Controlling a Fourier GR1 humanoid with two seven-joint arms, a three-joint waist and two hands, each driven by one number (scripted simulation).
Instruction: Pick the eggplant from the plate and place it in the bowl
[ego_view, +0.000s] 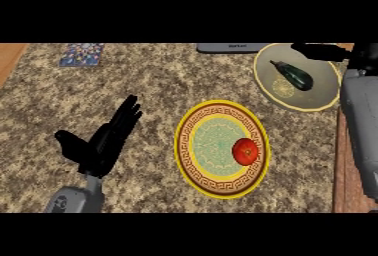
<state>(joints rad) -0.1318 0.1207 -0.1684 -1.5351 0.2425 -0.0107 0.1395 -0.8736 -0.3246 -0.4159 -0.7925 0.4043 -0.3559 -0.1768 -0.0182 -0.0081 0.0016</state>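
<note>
I judge the placing done: the dark purple eggplant (293, 75) lies in the cream bowl (319, 100), my right hand (319, 51) beside it, fingers straight, empty.

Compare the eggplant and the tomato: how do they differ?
The eggplant is dark and elongated; the tomato is red and round. The eggplant lies in the beige dish far right, the tomato in the yellow-rimmed dish at centre. Each sits alone in its dish.
</note>
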